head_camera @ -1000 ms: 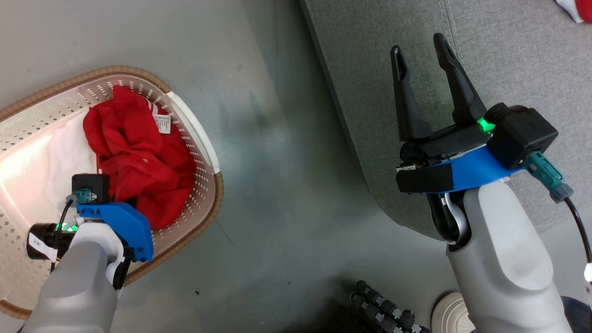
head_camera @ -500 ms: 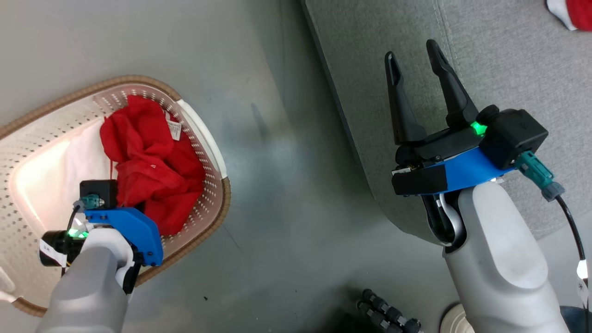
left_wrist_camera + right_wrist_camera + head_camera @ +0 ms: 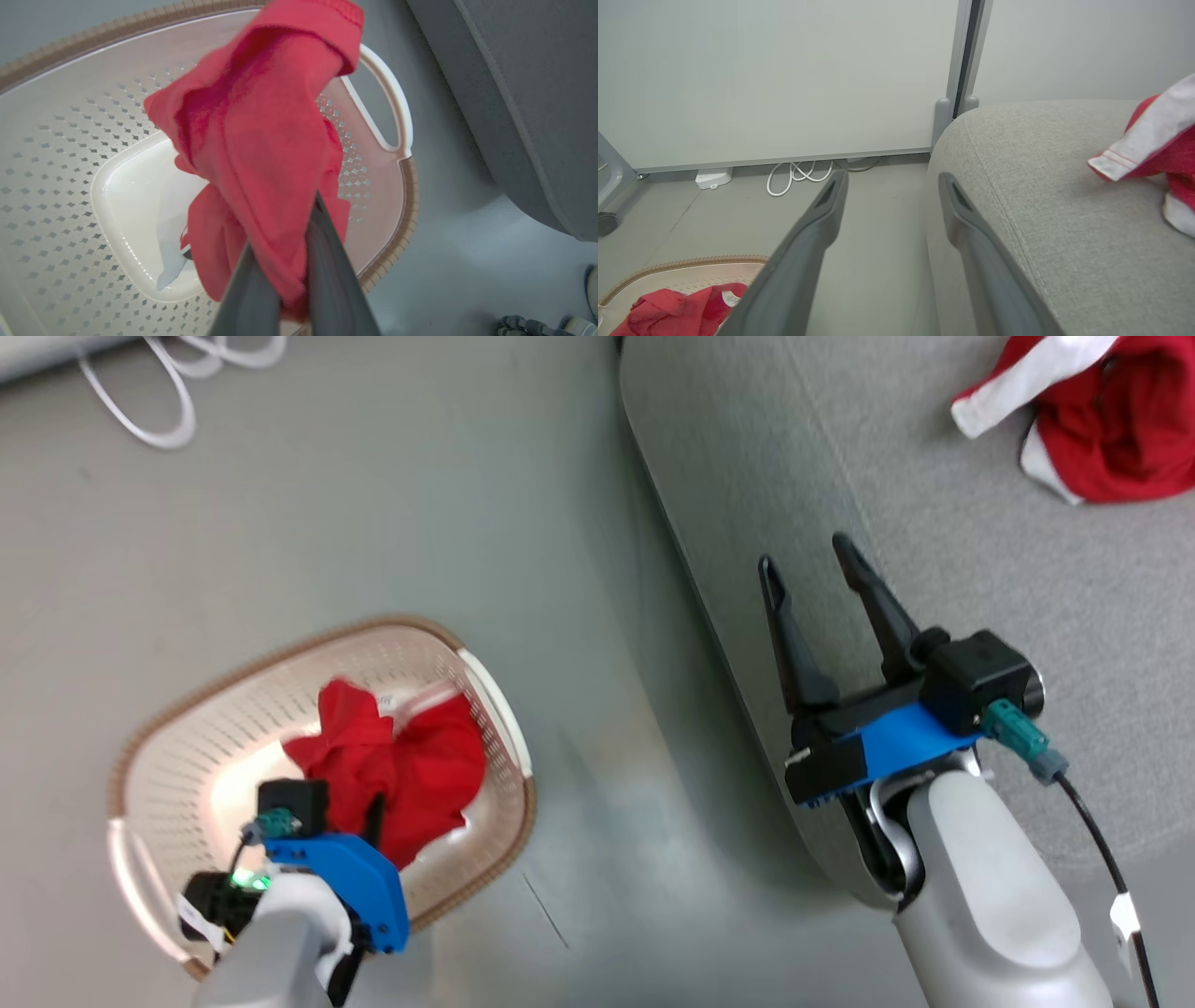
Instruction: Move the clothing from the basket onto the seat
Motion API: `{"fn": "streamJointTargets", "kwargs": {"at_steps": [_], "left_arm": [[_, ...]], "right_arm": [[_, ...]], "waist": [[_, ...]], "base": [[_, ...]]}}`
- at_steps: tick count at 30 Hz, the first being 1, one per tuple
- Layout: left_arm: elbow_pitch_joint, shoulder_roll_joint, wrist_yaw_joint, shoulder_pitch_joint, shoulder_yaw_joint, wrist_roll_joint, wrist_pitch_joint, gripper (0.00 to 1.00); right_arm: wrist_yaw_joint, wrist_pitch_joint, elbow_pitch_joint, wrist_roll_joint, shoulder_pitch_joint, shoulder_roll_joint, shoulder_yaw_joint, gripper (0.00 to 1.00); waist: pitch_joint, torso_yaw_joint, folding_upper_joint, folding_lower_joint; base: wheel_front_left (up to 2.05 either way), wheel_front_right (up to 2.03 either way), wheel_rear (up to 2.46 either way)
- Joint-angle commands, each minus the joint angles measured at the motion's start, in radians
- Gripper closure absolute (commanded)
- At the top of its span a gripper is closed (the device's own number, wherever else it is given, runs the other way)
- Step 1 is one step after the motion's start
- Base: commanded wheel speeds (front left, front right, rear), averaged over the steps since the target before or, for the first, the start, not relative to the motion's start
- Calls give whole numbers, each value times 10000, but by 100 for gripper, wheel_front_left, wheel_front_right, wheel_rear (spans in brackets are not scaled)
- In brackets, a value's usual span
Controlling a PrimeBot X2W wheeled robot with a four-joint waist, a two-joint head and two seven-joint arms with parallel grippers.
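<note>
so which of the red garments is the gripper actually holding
The red garment at the basket, pinched in the shut left gripper. The other garment, white-trimmed, lies loose on the seat.

Left forearm [image 3: 271, 957]: pale grey, enters at the bottom left of the head view and angles up and slightly right.
Left wrist bracket [image 3: 355, 887]: blue, with a black camera block [image 3: 291, 803] above it and a green light [image 3: 245, 878] glowing to its left.
Left gripper [image 3: 285, 224]: fingers almost together, pinching a fold of the red garment [image 3: 261, 140], which drapes over them in the left wrist view.
Right forearm [image 3: 990, 915]: pale grey, rises from the bottom right of the head view and leans left.
Right gripper [image 3: 804, 553]: two long dark fingers spread wide apart, pointing up the frame.
</note>
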Motion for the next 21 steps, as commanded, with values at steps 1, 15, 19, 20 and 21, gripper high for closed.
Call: {"fn": "streamJointTargets", "kwargs": {"at_steps": [1,15,19,20,21], "left_arm": [[-9,-110,-65,307,-87,-54,-95,100],[-2634,-476,-131,742,-2966,-1168,93,100],[-3461,-473,-130,383,-3827,-1720,117,100],[-3660,-472,-130,218,-3990,-1839,111,100],[-3829,-472,-131,30,-4184,-1936,109,100]], "right_arm": [[-3,72,93,-95,319,-110,-26,0],[-3,1128,-312,-178,2333,-374,-282,0],[-3,1370,-533,-151,2813,-381,-352,0],[-3,1464,-606,-150,2897,-382,-360,0],[-3,1511,-682,-153,2966,-385,-373,0]], "waist": [[-1591,780,0,2],[-4846,2289,0,2],[-5387,2632,0,2],[-5454,2710,0,2],[-5496,2785,0,2]], "base": [[0,0,0],[0,0,0],[0,0,0],[0,0,0],[0,0,0]]}}
